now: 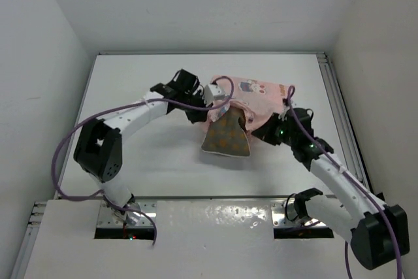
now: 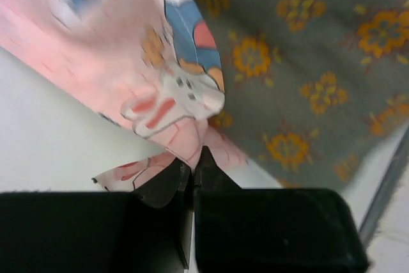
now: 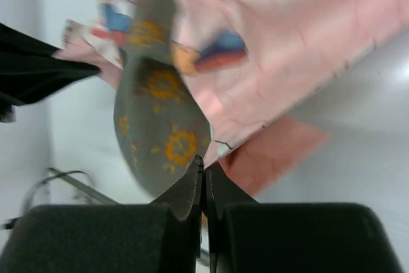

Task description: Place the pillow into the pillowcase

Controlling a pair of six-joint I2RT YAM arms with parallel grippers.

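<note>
The pink pillowcase (image 1: 253, 98) lies at the table's back middle, its open end lifted toward me. The olive-brown pillow (image 1: 226, 137) with orange dots sticks out of that opening, its far part under the pink cloth. My left gripper (image 1: 214, 108) is shut on the pillowcase's left opening edge; in the left wrist view its fingertips (image 2: 193, 163) pinch pink cloth (image 2: 108, 49) beside the pillow (image 2: 307, 81). My right gripper (image 1: 262, 129) is shut on the right opening edge; in the right wrist view it (image 3: 204, 165) pinches the pillowcase hem (image 3: 281, 43) next to the pillow (image 3: 160, 126).
The white table (image 1: 144, 161) is walled in at left, back and right. A metal rail (image 1: 341, 119) runs along its right edge. Purple cables loop from both arms. The left gripper's dark body (image 3: 35, 71) shows in the right wrist view.
</note>
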